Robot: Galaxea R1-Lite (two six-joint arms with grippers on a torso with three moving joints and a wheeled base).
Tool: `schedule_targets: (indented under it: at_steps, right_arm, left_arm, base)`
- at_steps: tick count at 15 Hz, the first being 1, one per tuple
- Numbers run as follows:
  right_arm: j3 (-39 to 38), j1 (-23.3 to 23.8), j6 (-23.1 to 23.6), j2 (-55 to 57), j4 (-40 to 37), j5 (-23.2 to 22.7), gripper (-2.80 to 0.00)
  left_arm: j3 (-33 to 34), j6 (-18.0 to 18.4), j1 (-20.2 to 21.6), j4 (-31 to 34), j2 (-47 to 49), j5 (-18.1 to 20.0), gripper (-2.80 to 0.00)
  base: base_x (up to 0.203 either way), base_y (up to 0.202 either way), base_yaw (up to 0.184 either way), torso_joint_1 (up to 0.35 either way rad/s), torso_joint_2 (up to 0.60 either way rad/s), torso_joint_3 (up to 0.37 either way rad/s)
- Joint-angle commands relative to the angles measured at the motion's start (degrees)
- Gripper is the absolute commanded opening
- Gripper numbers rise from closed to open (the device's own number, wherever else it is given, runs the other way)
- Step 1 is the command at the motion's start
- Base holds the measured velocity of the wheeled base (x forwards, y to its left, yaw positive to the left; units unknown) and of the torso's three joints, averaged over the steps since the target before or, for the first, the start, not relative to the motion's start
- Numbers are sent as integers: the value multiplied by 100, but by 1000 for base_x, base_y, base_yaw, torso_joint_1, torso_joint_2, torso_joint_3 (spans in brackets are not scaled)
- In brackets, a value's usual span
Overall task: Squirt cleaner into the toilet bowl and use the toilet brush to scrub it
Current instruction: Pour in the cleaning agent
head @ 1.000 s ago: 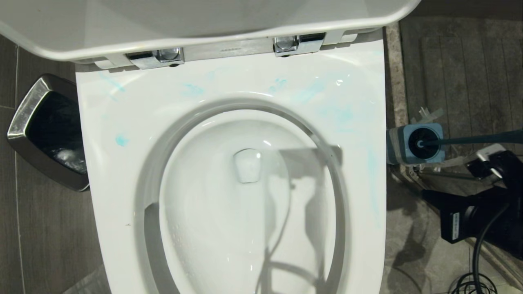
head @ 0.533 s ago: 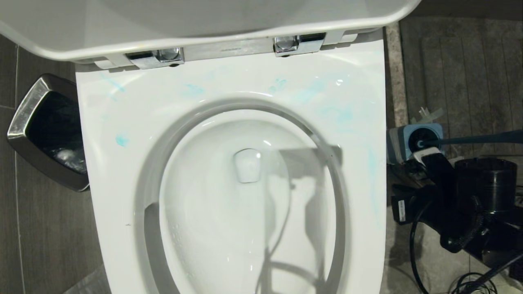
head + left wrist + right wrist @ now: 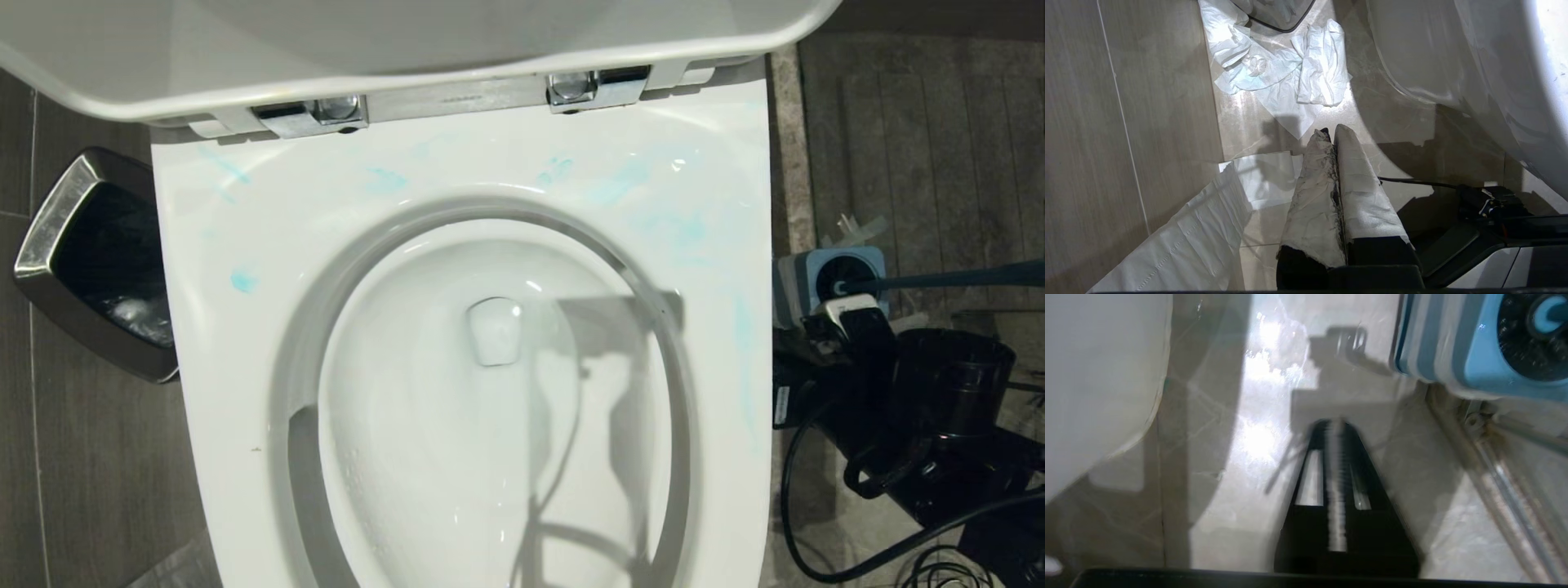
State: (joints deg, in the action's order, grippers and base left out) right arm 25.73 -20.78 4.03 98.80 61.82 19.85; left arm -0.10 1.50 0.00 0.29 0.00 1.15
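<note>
A bathroom; white toilet bowl [image 3: 245,343], tiled floor [image 3: 82,474], steel bin [image 3: 49,220].

Toilet bowl [image 3: 245,367], frame centre: white glossy ceramic, smooth, smeared with pale turquoise cleaner [image 3: 243,282]. Hinges [image 3: 310,114] at top: polished chrome. Waste bin [image 3: 57,220], left edge: brushed steel. Brush holder [image 3: 796,286], right edge: matt blue plastic. Left gripper [image 3: 1336,132] fingers wrapped in crumpled white paper.
</note>
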Motion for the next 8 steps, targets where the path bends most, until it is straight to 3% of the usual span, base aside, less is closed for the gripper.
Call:
schedule_targets:
  at_steps: [1, 8]
  right_arm:
    - [37, -11, 75, 387, 548, 3, 0]
    - [700, 64, 425, 989, 680, -11, 0]
  left_arm:
    - [1, 8, 0, -3, 0, 0, -280]
    - [1, 0, 0, -3, 0, 0, -280]
  base:
    - [0, 0, 0, 0, 0, 0]
    - [0, 0, 0, 0, 0, 0]
